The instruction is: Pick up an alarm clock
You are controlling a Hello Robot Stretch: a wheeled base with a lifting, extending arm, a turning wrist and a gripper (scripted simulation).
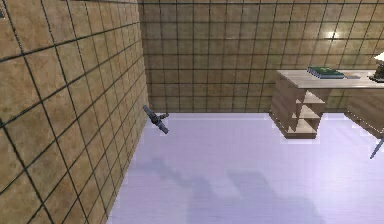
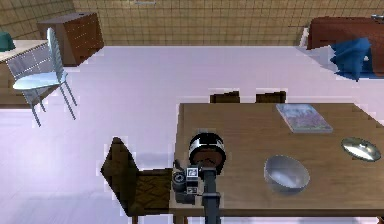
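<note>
**Fig. – Arm side vs. forward view.**

**Arm side view.** A brown table (image 2: 250, 130) took up the lower right. The clock (image 2: 207, 153), round, black w/ a white band, stood on the table by its near left corner. The arm (image 2: 212, 203) rose at that corner, w/ the gripper (image 2: 182, 181) at the table's left edge, just below the clock. Whether the gripper gripped anything could not be told, since the clock stood on the table right behind it.

Also on the table:
- a bowl (image 2: 285, 173), right of the clock
- a dish (image 2: 361, 149), near the right edge
- a magazine (image 2: 303, 117), toward the far side

Around the table:
- A dark chair (image 2: 128, 178) stood just beside the left edge, close to the gripper.
- Two chair backs (image 2: 225, 97) (image 2: 270, 96) showed at the far edge.
- A white chair (image 2: 45, 68) and a dresser (image 2: 72, 35) stood well apart from the table, upper left.
- A sofa (image 2: 340, 30) w/ blue cloth (image 2: 357, 55) stood beyond the table's far right.

**Forward view.** This view gave tiled walls, pale floor, and a handle (image 1: 156, 119) on the left wall. At the right stood a desk (image 1: 300, 78) w/ open shelves and a green book (image 1: 325, 72) on top.
</note>
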